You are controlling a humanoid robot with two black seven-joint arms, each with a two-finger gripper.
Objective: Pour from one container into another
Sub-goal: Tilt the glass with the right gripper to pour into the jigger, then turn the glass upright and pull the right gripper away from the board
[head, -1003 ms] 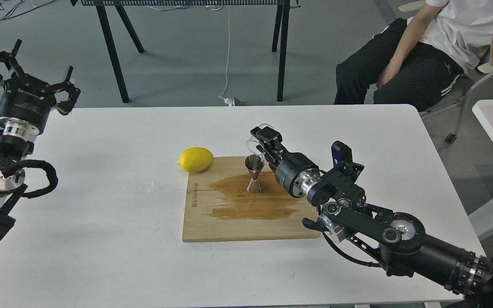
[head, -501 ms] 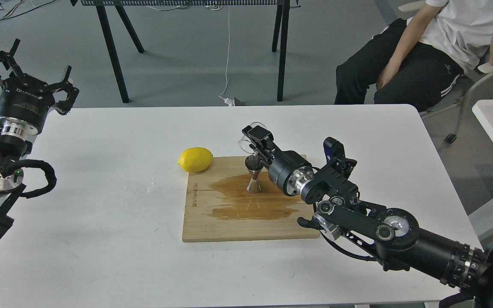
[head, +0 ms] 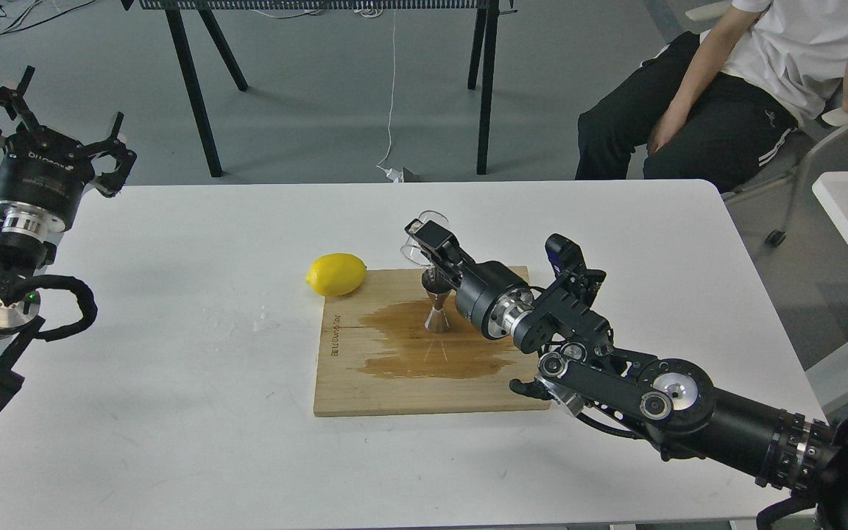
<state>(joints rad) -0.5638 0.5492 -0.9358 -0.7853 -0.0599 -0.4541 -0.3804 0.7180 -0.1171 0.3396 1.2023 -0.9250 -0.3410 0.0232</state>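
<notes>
My right gripper [head: 426,237] clasped the clear glass cup [head: 421,237], tilted above and just left of the steel jigger [head: 436,303], which stood upright on the wet wooden board [head: 365,383] to catch any spill. My left gripper [head: 47,129] waited spread wide at the far left, holding nothing.

The right gripper [head: 424,239] has slid left with the glass cup [head: 418,237], still above the jigger [head: 436,302].

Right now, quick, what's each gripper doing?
Left gripper: open, empty, raised off the table's left edge.
Right gripper: shut on the glass cup, tipped above the jigger.
</notes>
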